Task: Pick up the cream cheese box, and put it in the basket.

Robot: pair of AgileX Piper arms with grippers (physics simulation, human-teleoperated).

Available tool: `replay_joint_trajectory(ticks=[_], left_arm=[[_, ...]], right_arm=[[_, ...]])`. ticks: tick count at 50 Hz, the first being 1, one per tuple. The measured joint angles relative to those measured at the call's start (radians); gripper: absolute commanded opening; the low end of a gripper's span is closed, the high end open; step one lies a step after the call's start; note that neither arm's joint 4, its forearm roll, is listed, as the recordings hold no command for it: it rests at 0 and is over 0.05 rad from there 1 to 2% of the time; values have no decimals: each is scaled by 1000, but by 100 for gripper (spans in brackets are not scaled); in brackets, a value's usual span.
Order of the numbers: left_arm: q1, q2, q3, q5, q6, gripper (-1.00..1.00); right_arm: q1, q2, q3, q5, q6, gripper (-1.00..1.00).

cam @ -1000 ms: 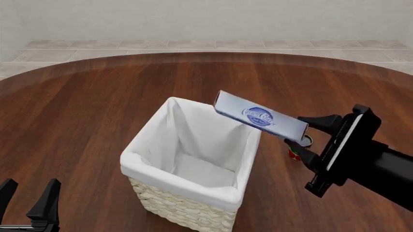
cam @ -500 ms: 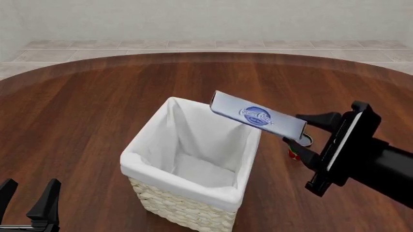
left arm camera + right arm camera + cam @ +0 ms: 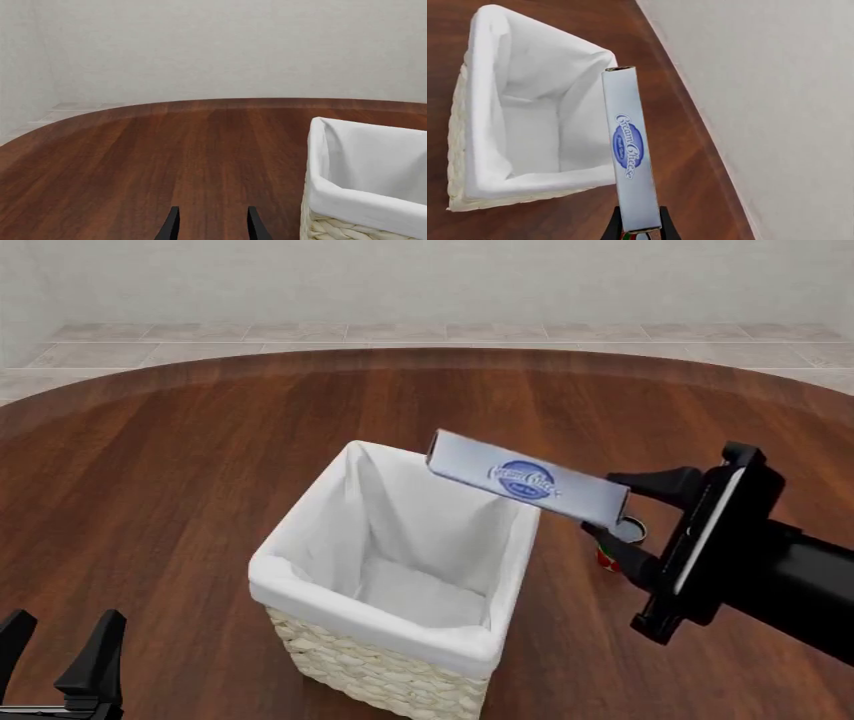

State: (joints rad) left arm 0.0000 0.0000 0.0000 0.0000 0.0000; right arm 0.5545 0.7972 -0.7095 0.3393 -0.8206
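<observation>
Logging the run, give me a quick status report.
Right gripper shut on cream cheese box, over basket rim. Left gripper open, idle. Nothing in the way.

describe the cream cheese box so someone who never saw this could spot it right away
Find the big wicker basket with a white liner on the round wooden table. Over its right rim, the right gripper holds the box in the air, tilted. It is flat, pale blue, with a dark blue oval logo.
</observation>
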Motion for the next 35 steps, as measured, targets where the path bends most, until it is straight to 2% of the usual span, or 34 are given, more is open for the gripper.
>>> replay_joint_trajectory(ticks=[35], left_arm=[[0, 0, 0, 0, 0, 100]], right_arm=[[45, 45, -24, 28, -45, -100]])
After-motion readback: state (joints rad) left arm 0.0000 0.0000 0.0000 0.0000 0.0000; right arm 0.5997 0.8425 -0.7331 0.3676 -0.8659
